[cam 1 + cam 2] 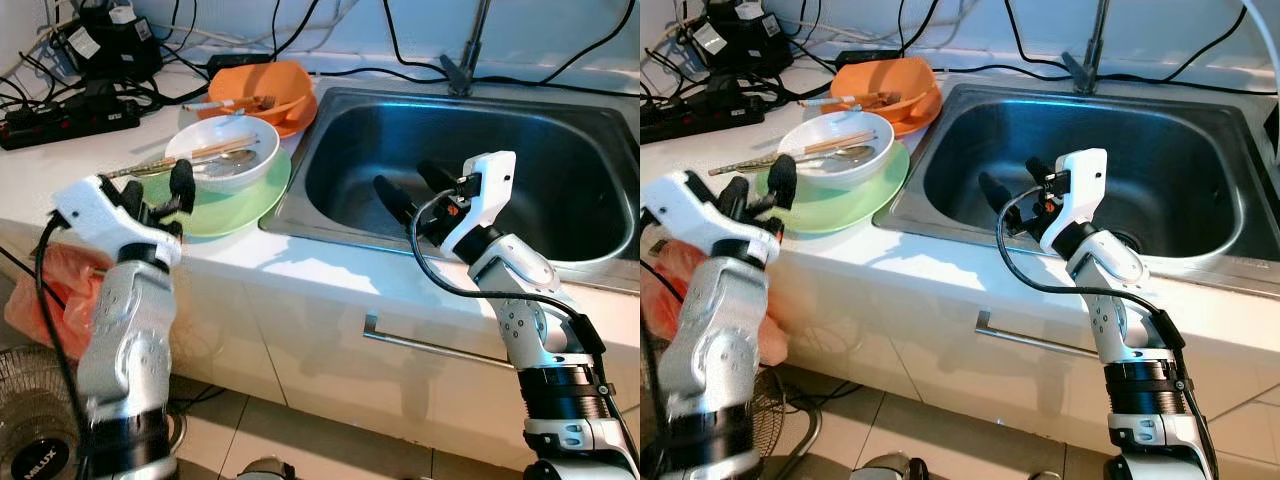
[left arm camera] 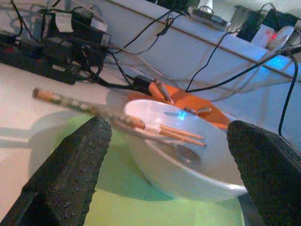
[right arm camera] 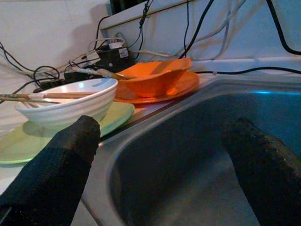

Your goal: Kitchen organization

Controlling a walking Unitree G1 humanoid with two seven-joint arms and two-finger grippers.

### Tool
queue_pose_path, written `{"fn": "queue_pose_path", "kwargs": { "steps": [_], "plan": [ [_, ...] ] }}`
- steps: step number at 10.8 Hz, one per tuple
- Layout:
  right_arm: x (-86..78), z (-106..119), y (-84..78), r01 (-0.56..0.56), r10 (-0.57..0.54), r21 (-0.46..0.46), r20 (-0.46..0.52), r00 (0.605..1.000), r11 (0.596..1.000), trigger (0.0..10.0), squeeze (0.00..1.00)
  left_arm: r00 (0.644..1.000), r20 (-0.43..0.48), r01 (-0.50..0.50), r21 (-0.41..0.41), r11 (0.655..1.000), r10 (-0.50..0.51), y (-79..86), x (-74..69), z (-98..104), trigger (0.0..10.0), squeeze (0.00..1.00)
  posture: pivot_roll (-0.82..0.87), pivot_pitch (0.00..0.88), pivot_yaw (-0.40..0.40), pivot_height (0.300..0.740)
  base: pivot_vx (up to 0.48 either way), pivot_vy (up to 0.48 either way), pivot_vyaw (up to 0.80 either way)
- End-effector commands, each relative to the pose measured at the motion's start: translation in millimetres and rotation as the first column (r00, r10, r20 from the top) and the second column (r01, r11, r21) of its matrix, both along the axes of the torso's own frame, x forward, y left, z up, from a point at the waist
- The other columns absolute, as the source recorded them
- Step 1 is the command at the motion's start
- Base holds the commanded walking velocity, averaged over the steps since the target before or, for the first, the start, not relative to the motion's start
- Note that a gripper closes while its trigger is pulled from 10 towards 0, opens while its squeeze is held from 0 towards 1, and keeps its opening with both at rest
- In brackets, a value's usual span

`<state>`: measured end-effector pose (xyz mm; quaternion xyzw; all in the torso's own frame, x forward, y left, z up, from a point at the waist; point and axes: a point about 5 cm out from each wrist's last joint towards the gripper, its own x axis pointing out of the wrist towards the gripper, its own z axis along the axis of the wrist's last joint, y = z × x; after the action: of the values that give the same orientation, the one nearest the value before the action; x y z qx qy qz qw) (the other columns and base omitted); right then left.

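A white bowl (image 1: 222, 150) holding chopsticks (image 2: 84, 107) and a spoon sits on a green plate (image 1: 235, 205) on the white counter, left of the steel sink (image 1: 540, 190). Behind it an orange bowl (image 1: 262, 95) with utensils rests on an orange plate. My left gripper (image 1: 158, 195) is open at the counter's front edge, just short of the green plate and pointing at the white bowl (image 2: 188, 169). Over the sink's left half my right gripper (image 1: 400, 175) hangs open and holds nothing, aimed toward the dishes (image 3: 70, 106).
A power strip and tangled cables (image 1: 70, 115) lie at the counter's back left. The faucet (image 1: 465, 60) rises behind the sink. Below the counter are a cabinet handle (image 1: 430, 345), an orange plastic bag (image 1: 40, 290) and a floor fan (image 1: 30, 440).
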<state>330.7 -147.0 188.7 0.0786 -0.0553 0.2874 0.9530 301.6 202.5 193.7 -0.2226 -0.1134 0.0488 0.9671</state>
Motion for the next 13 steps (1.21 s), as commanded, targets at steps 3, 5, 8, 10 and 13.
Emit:
{"fn": "queue_pose_path", "kwargs": {
  "steps": [3,5,8,10,13],
  "plan": [
    [0.6,3.7,-1.2,0.009,-0.009,-0.013,0.021,1.000,1.000,10.0,0.98,0.998,-0.044,-0.051,-0.064,0.997,0.048,10.6,6.5,-7.9,10.0,0.00,0.14,0.050,0.087,0.740,0.000,0.000,0.00],
    [1.3,4.5,-0.3,0.010,-0.009,-0.010,0.024,1.000,1.000,10.0,0.98,0.996,-0.057,-0.077,-0.086,0.993,0.072,12.8,12.2,-10.3,10.0,0.00,0.13,0.049,0.089,0.740,0.000,0.000,0.00],
    [1.0,4.7,0.3,0.010,-0.010,-0.008,0.026,1.000,1.000,10.0,0.98,0.992,-0.071,-0.113,-0.123,0.986,0.105,19.3,16.0,-14.5,10.0,0.00,0.13,0.049,0.087,0.740,0.000,0.000,0.00],
    [0.7,5.0,-0.1,0.013,-0.013,-0.007,0.028,1.000,1.000,10.0,0.98,0.989,-0.071,-0.135,-0.140,0.981,0.126,24.8,21.6,-11.7,10.0,0.00,0.12,0.047,0.090,0.740,0.000,0.000,0.00],
    [1.0,5.5,-0.9,0.022,-0.022,-0.006,0.030,0.999,1.000,10.0,0.98,0.996,-0.055,-0.084,-0.221,0.972,0.074,18.9,34.6,-7.4,2.1,0.00,0.12,0.045,0.092,0.740,0.000,0.000,0.00]
  ]
}}
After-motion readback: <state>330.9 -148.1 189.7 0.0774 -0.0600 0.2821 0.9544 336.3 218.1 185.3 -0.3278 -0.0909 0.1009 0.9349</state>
